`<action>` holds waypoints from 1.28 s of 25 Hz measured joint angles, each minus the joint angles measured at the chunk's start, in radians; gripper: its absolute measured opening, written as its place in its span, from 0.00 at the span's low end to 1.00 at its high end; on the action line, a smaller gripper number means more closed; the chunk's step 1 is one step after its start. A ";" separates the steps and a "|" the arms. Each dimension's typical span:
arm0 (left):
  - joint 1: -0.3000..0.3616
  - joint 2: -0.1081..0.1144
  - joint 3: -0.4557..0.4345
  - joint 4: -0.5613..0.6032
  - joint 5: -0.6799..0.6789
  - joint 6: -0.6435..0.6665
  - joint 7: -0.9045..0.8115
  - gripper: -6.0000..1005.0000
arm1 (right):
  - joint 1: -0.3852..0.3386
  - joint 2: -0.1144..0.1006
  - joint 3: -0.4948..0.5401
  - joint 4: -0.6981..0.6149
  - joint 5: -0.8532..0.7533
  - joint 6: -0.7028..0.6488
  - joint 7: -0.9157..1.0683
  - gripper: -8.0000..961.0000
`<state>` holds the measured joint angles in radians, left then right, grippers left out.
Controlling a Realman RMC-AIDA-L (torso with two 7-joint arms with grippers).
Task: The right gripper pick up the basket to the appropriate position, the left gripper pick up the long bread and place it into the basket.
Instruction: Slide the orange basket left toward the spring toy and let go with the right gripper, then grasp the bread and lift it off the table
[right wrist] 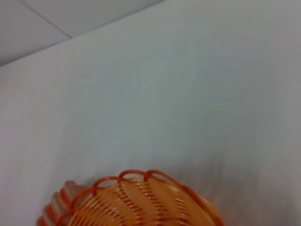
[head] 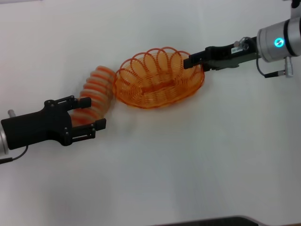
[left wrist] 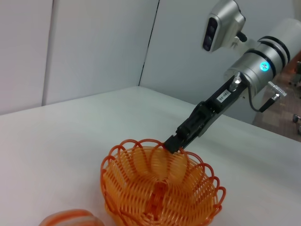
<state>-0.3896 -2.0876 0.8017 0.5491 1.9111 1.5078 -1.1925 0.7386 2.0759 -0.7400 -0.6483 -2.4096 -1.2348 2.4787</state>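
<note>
The orange wire basket (head: 157, 80) stands on the white table in the middle of the head view. My right gripper (head: 190, 61) is opening at its far right rim; it also shows in the left wrist view (left wrist: 171, 143), at the basket's rim (left wrist: 160, 193). The long bread (head: 96, 87), tan with orange-red ridges, lies on the table just left of the basket, touching it. My left gripper (head: 96, 113) is open, its two fingers on either side of the bread's near end. The bread's end shows in the left wrist view (left wrist: 70, 217) and in the right wrist view (right wrist: 59, 205), beside the basket (right wrist: 141, 202).
The white table (head: 188, 165) spreads around the basket and bread. A dark edge (head: 211, 221) runs along the table's front. Pale wall panels (left wrist: 94, 47) stand behind the table.
</note>
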 joint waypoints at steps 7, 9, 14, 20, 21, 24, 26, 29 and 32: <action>0.000 0.000 -0.014 0.000 -0.009 0.003 -0.008 0.76 | -0.102 -0.005 0.004 -0.103 0.212 -0.071 -0.121 0.76; 0.000 -0.001 -0.026 -0.001 -0.016 0.005 -0.008 0.76 | -0.136 -0.011 0.007 -0.112 0.280 -0.080 -0.176 0.79; 0.000 -0.003 -0.091 -0.008 -0.021 0.020 -0.017 0.76 | -0.216 -0.022 0.031 -0.116 0.431 -0.135 -0.382 0.87; -0.002 0.002 -0.102 -0.010 -0.018 0.026 -0.077 0.76 | -0.279 -0.037 0.087 -0.116 0.448 -0.270 -0.673 0.88; -0.003 0.002 -0.102 -0.010 -0.018 0.026 -0.088 0.76 | -0.287 -0.037 0.094 -0.116 0.449 -0.284 -0.712 0.88; -0.003 0.002 -0.103 -0.011 -0.022 0.025 -0.115 0.76 | -0.325 -0.034 0.124 -0.116 0.448 -0.323 -0.868 0.88; -0.006 0.001 -0.107 -0.011 -0.022 0.025 -0.137 0.76 | -0.356 -0.031 0.133 -0.115 0.448 -0.355 -0.977 0.88; -0.010 -0.001 -0.115 -0.011 -0.022 0.025 -0.154 0.76 | -0.398 -0.024 0.139 -0.111 0.448 -0.397 -1.121 0.88; -0.014 -0.002 -0.117 -0.012 -0.022 0.016 -0.167 0.76 | -0.435 -0.014 0.147 -0.110 0.441 -0.407 -1.215 0.88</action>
<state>-0.4031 -2.0895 0.6843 0.5373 1.8891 1.5235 -1.3599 0.3034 2.0621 -0.5927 -0.7587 -1.9685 -1.6415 1.2634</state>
